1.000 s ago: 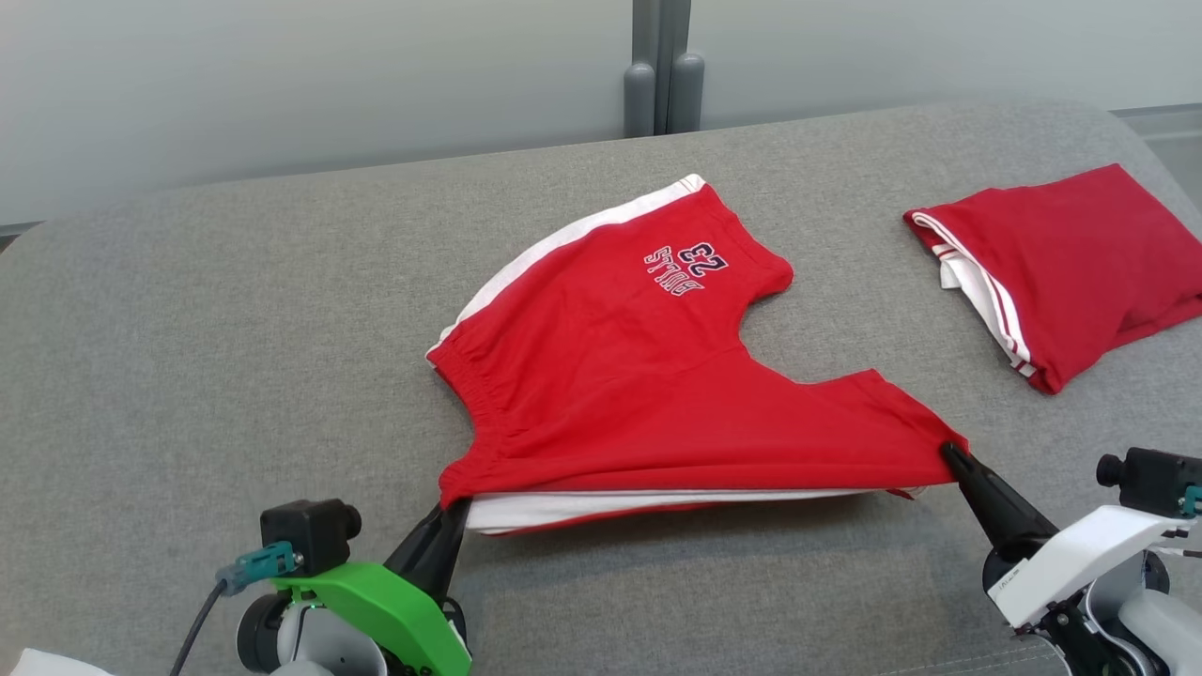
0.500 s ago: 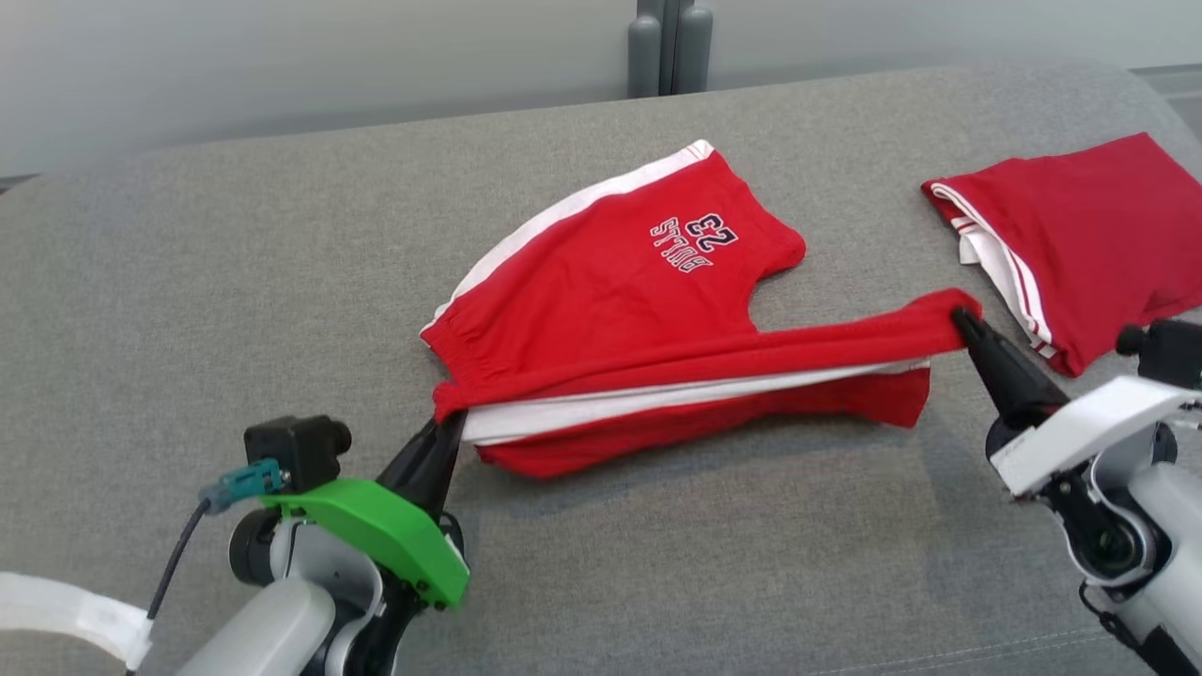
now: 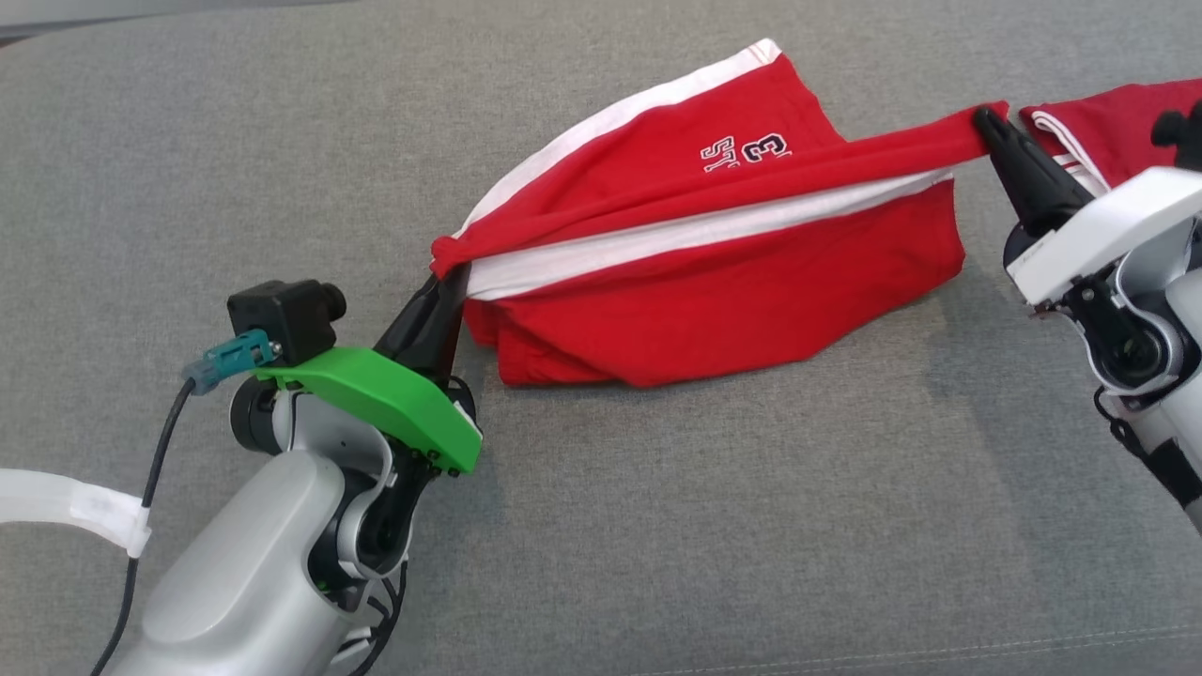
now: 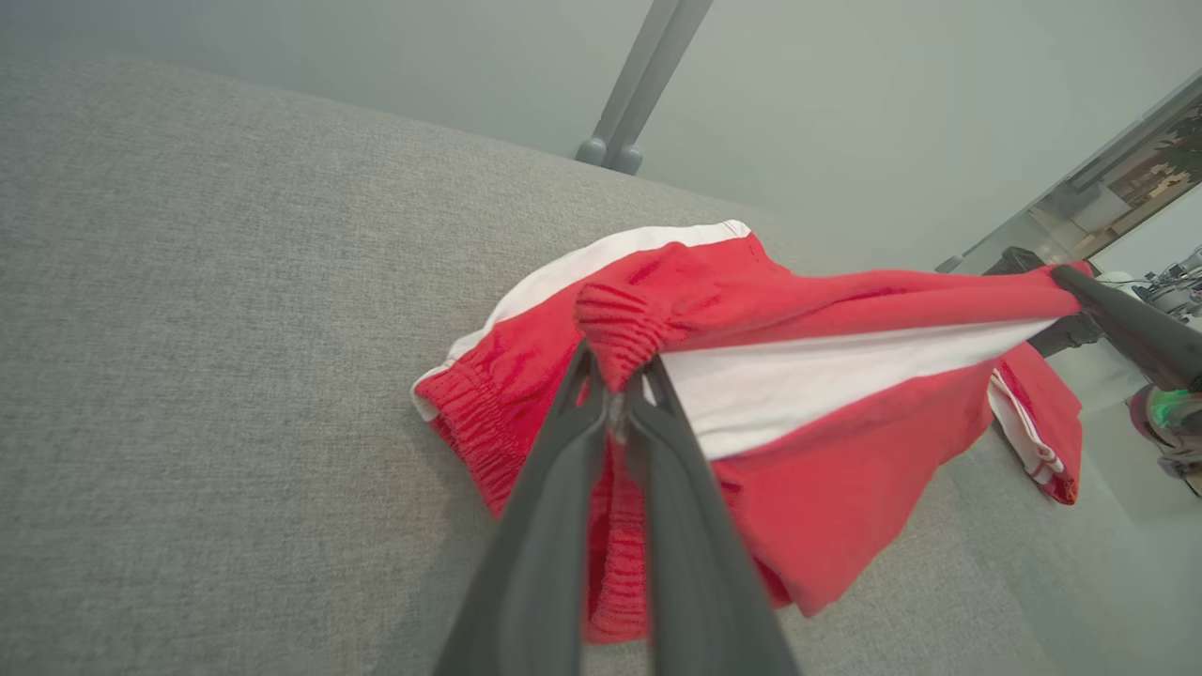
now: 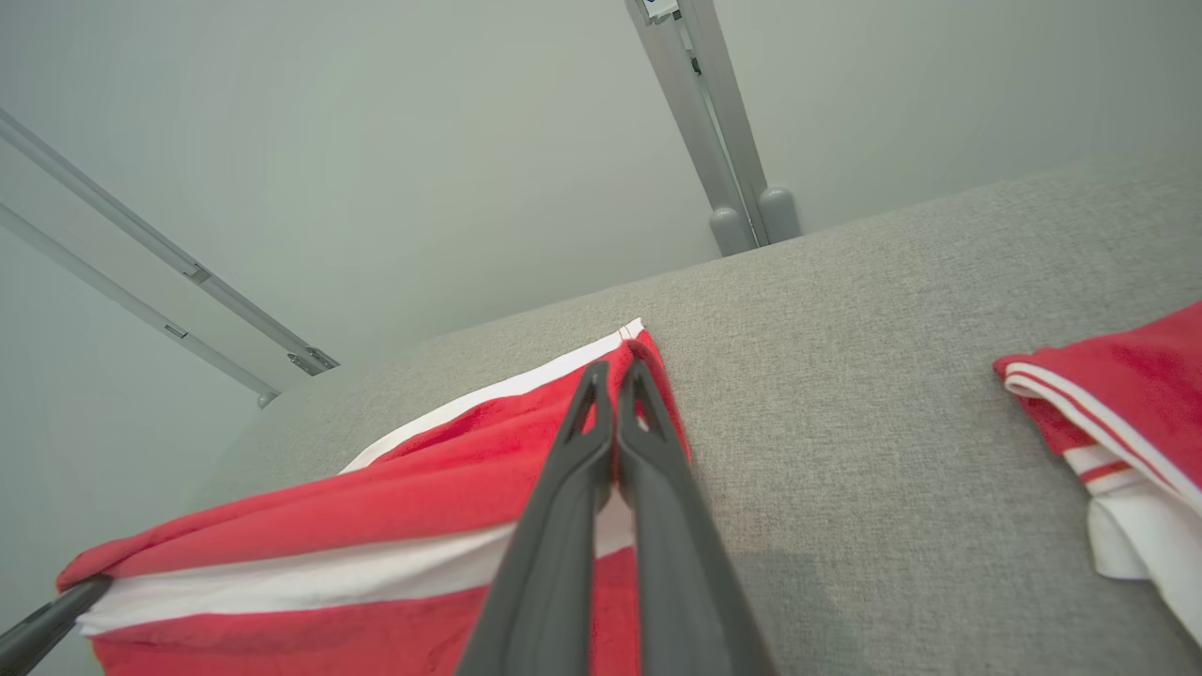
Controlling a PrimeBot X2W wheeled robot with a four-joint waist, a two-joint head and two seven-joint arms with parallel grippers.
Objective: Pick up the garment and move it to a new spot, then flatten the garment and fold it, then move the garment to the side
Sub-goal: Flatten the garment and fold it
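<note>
The left end effector (image 3: 449, 274) is clamped on the gathered elastic waistband corner of the red shorts (image 3: 714, 300), its two dark fingers pressed together with the bunched cloth pinched at their tips. The right end effector (image 3: 986, 118) is clamped on the shorts too, gripping a leg hem corner at its fingertips. Between the two end effectors the held edge is stretched into a taut red band, with a white side stripe (image 3: 695, 235) just under it, raised off the grey padded surface (image 3: 657, 526). Below the band the cloth hangs in a loose fold, its lower part resting on the surface. Beyond the band, away from both arms, the rest of the shorts lies flat, with part of a dark printed logo (image 3: 747, 152) showing. A second, folded red garment (image 3: 1117, 122) lies just beside the right end effector's tips, on its outer side
</note>
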